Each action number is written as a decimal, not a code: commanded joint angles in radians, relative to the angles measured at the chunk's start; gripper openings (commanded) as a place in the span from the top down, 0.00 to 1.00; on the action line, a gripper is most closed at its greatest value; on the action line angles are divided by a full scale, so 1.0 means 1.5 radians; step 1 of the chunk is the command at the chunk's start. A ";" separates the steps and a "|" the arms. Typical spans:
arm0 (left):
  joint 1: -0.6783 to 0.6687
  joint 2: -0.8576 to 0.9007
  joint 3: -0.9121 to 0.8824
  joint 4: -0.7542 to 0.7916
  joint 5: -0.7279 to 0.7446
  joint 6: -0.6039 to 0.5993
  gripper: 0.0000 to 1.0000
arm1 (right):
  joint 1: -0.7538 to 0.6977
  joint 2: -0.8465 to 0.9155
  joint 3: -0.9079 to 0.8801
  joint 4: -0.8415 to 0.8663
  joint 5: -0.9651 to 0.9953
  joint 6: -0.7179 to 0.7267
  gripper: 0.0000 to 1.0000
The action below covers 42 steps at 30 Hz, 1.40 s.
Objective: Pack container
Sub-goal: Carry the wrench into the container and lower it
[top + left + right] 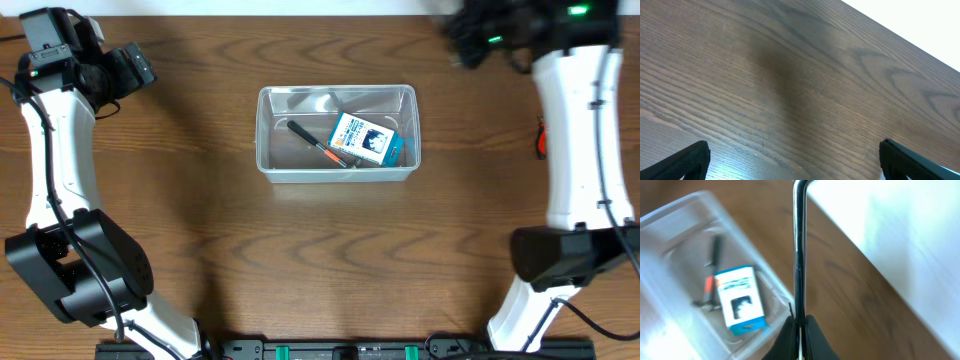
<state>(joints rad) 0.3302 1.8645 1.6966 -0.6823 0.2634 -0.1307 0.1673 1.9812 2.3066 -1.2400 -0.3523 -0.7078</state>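
Clamping a thin silver rod (799, 250), my right gripper (800, 325) shows clearly only at the wrist; overhead, upper right, it blurs. My left gripper (795, 160) gapes empty.

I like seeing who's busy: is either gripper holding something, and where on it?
The right gripper is shut on one end of a thin metal rod. The left gripper is open, holding nothing.
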 commanded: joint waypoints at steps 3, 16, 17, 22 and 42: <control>0.001 -0.011 0.010 -0.002 0.006 -0.003 0.02 | 0.109 -0.007 -0.017 -0.008 0.030 -0.144 0.99; 0.000 -0.011 0.010 -0.002 0.006 -0.003 0.02 | 0.213 0.040 -0.179 -0.009 0.051 -0.212 0.99; 0.000 -0.011 0.010 -0.002 0.006 -0.003 0.02 | 0.213 0.045 -0.191 -0.006 0.051 -0.212 0.99; 0.001 -0.011 0.010 -0.002 0.006 -0.003 0.02 | 0.209 0.069 -0.260 0.037 0.060 -0.185 0.99; 0.000 -0.011 0.010 -0.002 0.006 -0.003 0.02 | 0.207 0.094 -0.307 0.121 0.062 -0.097 0.01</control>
<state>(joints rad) 0.3302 1.8645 1.6966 -0.6823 0.2634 -0.1310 0.4808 2.1204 1.8435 -1.0611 -0.2497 -0.9165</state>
